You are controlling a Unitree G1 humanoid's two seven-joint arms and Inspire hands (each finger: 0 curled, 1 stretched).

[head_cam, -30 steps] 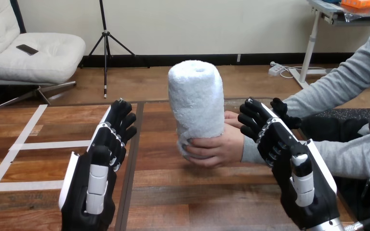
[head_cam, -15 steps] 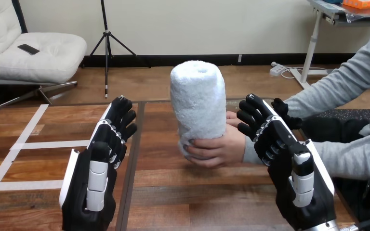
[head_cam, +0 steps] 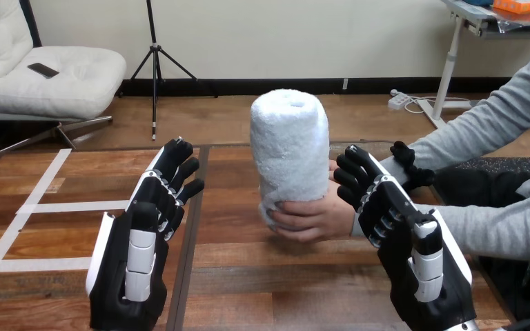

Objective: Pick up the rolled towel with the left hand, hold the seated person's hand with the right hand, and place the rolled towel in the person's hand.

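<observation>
The white rolled towel (head_cam: pixel 290 148) stands upright at the table's middle. The person's hand (head_cam: pixel 317 219) is wrapped round its lower end and holds it. Fingertips of the person's other hand (head_cam: pixel 332 167) show just behind the towel's right side. My left hand (head_cam: pixel 145 234) is open to the left of the towel, well apart from it, fingers pointing away from me. My right hand (head_cam: pixel 407 241) is open at the right, its fingers (head_cam: pixel 355 181) straight beside the person's wrist (head_cam: pixel 350 215). I cannot tell whether they touch. Its thumb (head_cam: pixel 408 160) lies by the grey sleeve (head_cam: pixel 455 134).
The wooden table (head_cam: pixel 248 276) carries strips of white tape (head_cam: pixel 48 207) at the left. The person's two grey-sleeved arms come in from the right edge.
My right hand has barely moved. The view itself has shifted slightly. The towel stays in the person's hand, and my left hand has barely moved.
</observation>
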